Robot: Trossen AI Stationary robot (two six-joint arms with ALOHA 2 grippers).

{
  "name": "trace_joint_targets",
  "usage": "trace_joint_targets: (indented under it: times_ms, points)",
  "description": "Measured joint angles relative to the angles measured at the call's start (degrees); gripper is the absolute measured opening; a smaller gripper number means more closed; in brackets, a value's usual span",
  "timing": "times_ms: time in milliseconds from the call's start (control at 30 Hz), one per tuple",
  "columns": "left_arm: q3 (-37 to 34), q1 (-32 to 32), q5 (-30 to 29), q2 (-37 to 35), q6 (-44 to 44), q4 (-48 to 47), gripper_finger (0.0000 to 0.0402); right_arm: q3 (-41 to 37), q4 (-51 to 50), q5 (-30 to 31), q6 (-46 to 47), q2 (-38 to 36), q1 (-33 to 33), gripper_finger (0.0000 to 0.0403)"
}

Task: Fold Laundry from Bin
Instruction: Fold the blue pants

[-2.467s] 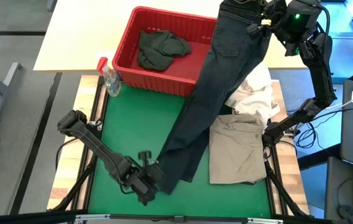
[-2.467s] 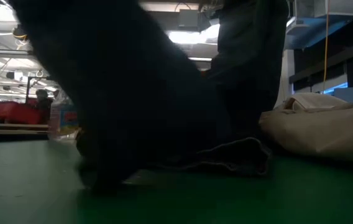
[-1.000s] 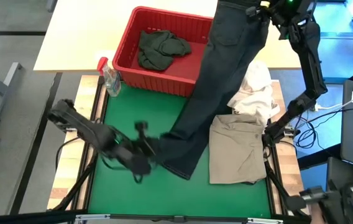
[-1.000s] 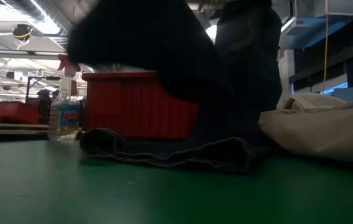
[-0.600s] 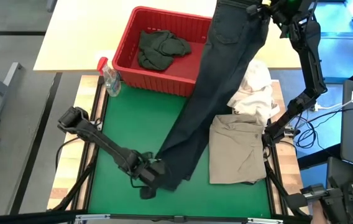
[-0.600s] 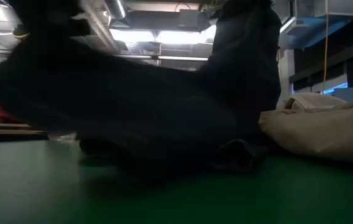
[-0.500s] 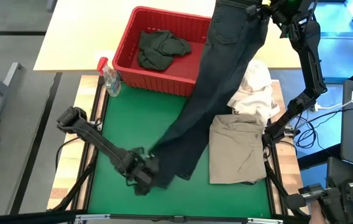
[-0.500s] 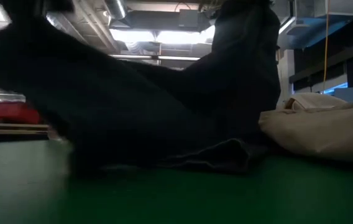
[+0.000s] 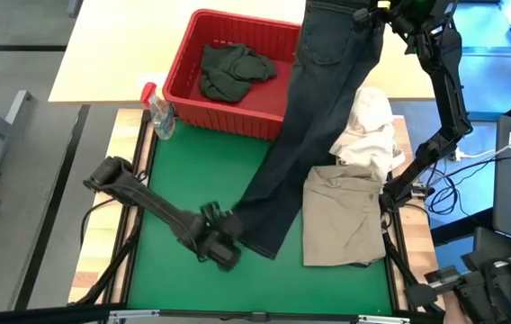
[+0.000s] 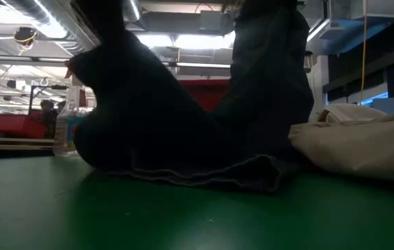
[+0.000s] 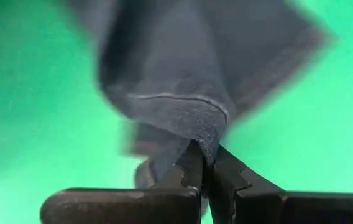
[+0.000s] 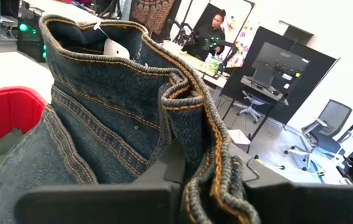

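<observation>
Left end effector [image 9: 222, 252] clamps the jeans [image 9: 314, 117] hem well above the surface [image 9: 192, 171]; right end effector [image 9: 374, 11] grips their waistband.

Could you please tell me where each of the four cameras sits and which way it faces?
High view: overhead, looking straight down; both arms, jeans, red bin.
Low view: at mat height, looking level across; jeans hem, beige garment; no arm clearly seen.
Left wrist view: looks past the left hand, shut on the jeans leg hem.
Right wrist view: looks past the right hand, shut on the jeans waistband, into the room.
All four share the jeans.
</observation>
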Motion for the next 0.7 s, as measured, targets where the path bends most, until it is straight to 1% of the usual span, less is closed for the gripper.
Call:
trace_joint_targets:
  times_ms: [100,133,200,267,400,467,533,567,600,633,667,700]
  points:
    - [-3.3,-0.2,6.2,3.0,4.3,17.8,0.0004,0.0,-0.5,-0.2,0.0,0.0,0.0,0.0043]
    - [-4.1,-0.4,7.4,4.4,5.2,22.7,0.0006,0.0,-0.6,-0.2,0.0,0.0,0.0,0.0043]
    - [-4.6,-0.7,8.4,6.8,6.5,28.1,0.0016,0.0,-0.6,-0.7,0.1,0.0,0.0,0.0043]
    - [-4.6,-0.6,10.7,7.8,5.8,29.0,0.0033,0.0,-0.6,-0.7,0.1,0.0,0.0,0.0043]
    - [-4.5,-0.1,19.8,8.3,3.4,30.2,0.0086,0.0,-0.7,-1.0,0.2,0.0,0.0,0.0043]
    - [-4.5,0.7,27.5,8.2,5.4,30.6,0.0115,0.0,-0.7,-1.1,0.4,0.0,0.0,0.0043]
    - [-4.0,1.9,38.2,7.2,6.7,28.0,0.0139,0.0,-0.7,-1.1,0.4,0.0,0.0,0.0043]
    - [-3.6,2.6,42.4,6.2,6.2,25.9,0.0149,0.0,-0.7,-1.2,0.5,0.0,0.0,0.0043]
    - [-3.3,3.2,44.7,4.9,5.1,23.5,0.0157,0.0,-0.7,-1.2,0.5,0.0,0.0,0.0043]
    - [-3.3,3.7,45.1,3.3,4.4,21.6,0.0164,0.0,-0.7,-1.2,0.5,0.0,0.0,0.0043]
    - [-3.2,3.9,43.8,1.6,4.6,19.8,0.0169,0.0,-0.7,-1.2,0.5,0.0,0.0,0.0043]
    - [-3.2,3.9,40.5,-0.4,5.8,17.8,0.0172,0.0,-0.7,-1.2,0.5,0.0,0.0,0.0043]
